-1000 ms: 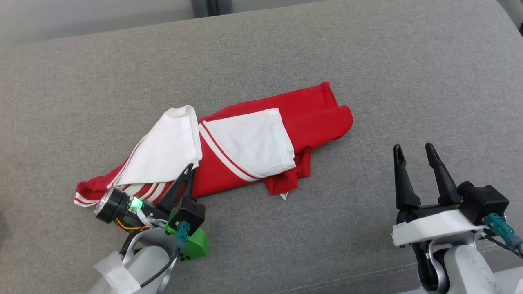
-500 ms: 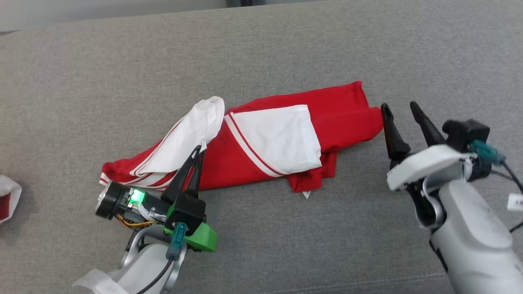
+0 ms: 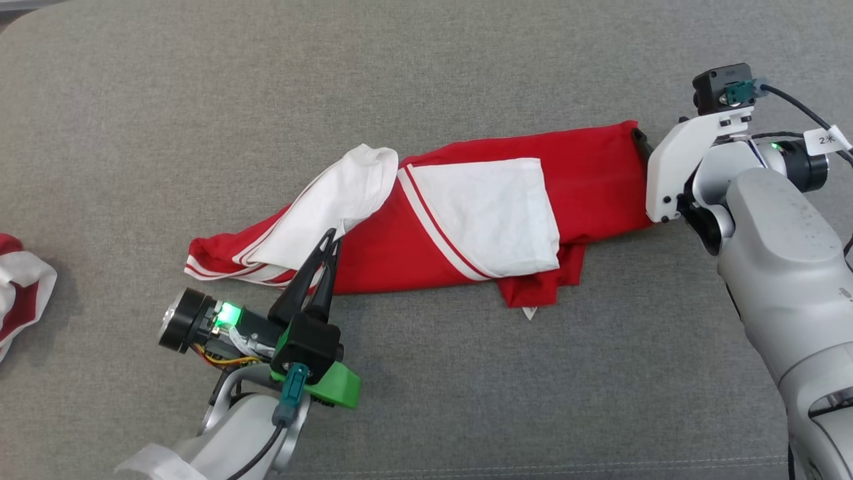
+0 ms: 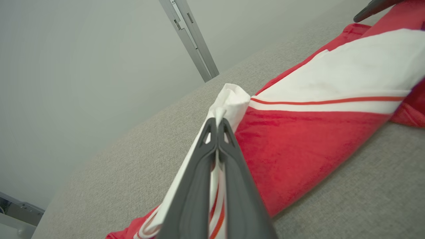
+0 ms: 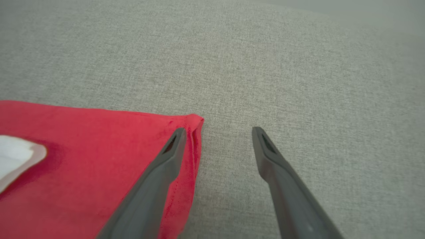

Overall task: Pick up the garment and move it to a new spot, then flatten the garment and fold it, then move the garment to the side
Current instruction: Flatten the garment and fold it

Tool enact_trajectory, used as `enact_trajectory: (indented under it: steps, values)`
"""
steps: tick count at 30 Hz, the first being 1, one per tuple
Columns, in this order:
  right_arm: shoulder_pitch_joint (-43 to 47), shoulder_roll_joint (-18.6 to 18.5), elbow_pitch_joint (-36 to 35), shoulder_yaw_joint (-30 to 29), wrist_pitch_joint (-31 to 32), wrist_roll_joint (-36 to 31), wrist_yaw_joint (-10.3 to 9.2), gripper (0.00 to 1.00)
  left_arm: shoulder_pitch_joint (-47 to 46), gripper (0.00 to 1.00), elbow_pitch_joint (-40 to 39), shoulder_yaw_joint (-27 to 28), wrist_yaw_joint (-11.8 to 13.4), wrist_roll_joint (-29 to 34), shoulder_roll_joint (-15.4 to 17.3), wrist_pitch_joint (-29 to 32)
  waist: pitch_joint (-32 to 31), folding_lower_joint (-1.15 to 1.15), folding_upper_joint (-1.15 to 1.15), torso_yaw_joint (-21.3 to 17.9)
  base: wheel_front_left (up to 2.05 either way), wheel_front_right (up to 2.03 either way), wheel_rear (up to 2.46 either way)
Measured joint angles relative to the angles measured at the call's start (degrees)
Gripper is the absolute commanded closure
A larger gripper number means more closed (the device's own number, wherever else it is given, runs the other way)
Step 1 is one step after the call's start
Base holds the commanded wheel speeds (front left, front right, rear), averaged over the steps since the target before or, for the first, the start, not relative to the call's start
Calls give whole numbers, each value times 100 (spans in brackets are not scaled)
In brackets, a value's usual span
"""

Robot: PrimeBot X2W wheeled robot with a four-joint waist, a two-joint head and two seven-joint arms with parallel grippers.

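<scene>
On the grey couch (image 3: 466,67) the garment (image 3: 480,220) lies bunched in a long, rumpled strip, red with white panels and stripes, running from the left claw (image 3: 333,239) across to the right claw (image 5: 218,130). The left claw is pinched fully together on a white fold (image 4: 232,96) near the garment's left end. Its wrist view shows cloth sandwiched between its 2 fingers, with the fold puffing out past the tips. That grip looks meant to anchor this end. The right claw is spread wide and grips nothing. In its wrist view 1 finger lies over the red hem (image 5: 193,142) at the garment's far corner, though I cannot tell whether it touches. The other finger is over bare couch just beside the corner, so the corner seems lined up for a pinch. Once the right claw also holds its end, the strip could be lifted to a new spot or pulled taut. I judge the pick-up half prepared, with flattening and folding not yet begun. Another red-and-white cloth (image 3: 20,293) lies well apart at the head view's left edge.
</scene>
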Motion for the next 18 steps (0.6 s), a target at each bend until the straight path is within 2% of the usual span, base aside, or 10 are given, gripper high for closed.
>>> enact_trajectory:
  steps: [6, 8, 10, 11, 14, 15, 18]
  values:
    - [-300, 127, 523, 56, 12, -296, 0, 0, -36, 100, -19, 10, 0, 1, 4, 0, 138, 0, 0, 118, 0, 0, 0]
    - [-348, 136, 656, 60, -35, -367, 0, 5, -42, 100, -19, 9, -1, 1, 4, 0, 164, 0, 0, 148, 0, 0, 0]
    - [-420, 158, 760, 71, -85, -416, 0, 19, -59, 100, -20, 12, -3, 1, 4, 0, 188, 0, 0, 175, 0, 0, 0]
    - [-459, 176, 814, 74, -103, -421, 0, 35, -63, 100, -22, 11, -4, 1, 4, 0, 200, 0, 0, 189, 0, 0, 0]
    - [-527, 222, 936, 129, -157, -424, 0, 64, -69, 100, -19, 10, -9, 1, 3, 0, 225, 0, 0, 228, 0, 0, 0]
    - [-537, 230, 976, 147, -168, -425, 0, 100, -74, 100, -11, 10, -10, 1, 4, 0, 229, 0, 0, 239, 0, 0, 0]
    - [-566, 240, 1017, 215, -311, -441, 1, 100, -77, 100, -19, 38, -8, 0, 20, 0, 215, 0, 0, 240, 0, 0, 0]
